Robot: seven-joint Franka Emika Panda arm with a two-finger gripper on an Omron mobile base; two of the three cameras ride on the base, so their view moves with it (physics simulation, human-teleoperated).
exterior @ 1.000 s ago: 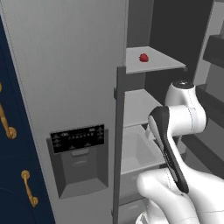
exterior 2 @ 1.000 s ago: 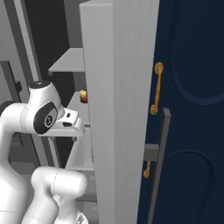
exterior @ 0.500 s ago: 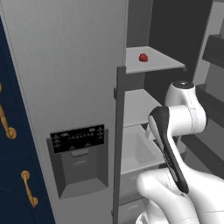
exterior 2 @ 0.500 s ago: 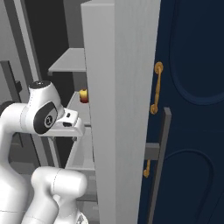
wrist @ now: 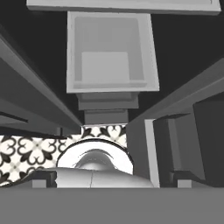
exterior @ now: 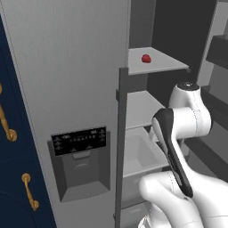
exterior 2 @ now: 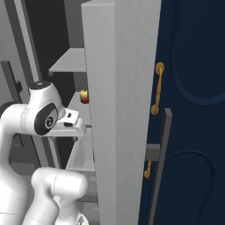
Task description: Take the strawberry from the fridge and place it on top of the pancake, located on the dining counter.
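The strawberry (exterior: 146,58) lies on the top shelf (exterior: 153,61) inside the open fridge (exterior: 67,67), near the shelf's inner back part, well in from its front edge. In the right base view another item peeks out as a small red and yellowish spot just beside the edge of the fridge's grey door slab (exterior 2: 118,110), under the upper shelf (exterior 2: 70,61) seen from that side. Nothing touches the fruit.

Below the strawberry's shelf comes a second grey shelf (exterior: 140,107), and below that a pale open drawer bin (exterior: 138,153). The hand view looks down on that bin (wrist: 109,57) from above, with stepped grey ledges beneath it and a patch of black-and-white patterned floor (wrist: 26,153) further down.

The white arm (exterior: 182,120) stands in the fridge opening, its upper joint below and to the right of the strawberry's shelf, well apart from the fruit. In the right base view the wrist end (exterior 2: 66,125) sits lower than the red and yellowish item and to its left. The tool's fingers cannot be made out clearly; its jaws stand spread wide with nothing between them.

On the open fridge door left of the strawberry is the black dispenser panel (exterior: 80,140) with a recess under it. Further out, navy cabinet fronts (exterior 2: 193,110) carry gold handles (exterior 2: 156,88), and a dark vertical fridge handle (exterior 2: 160,162) runs beside them.
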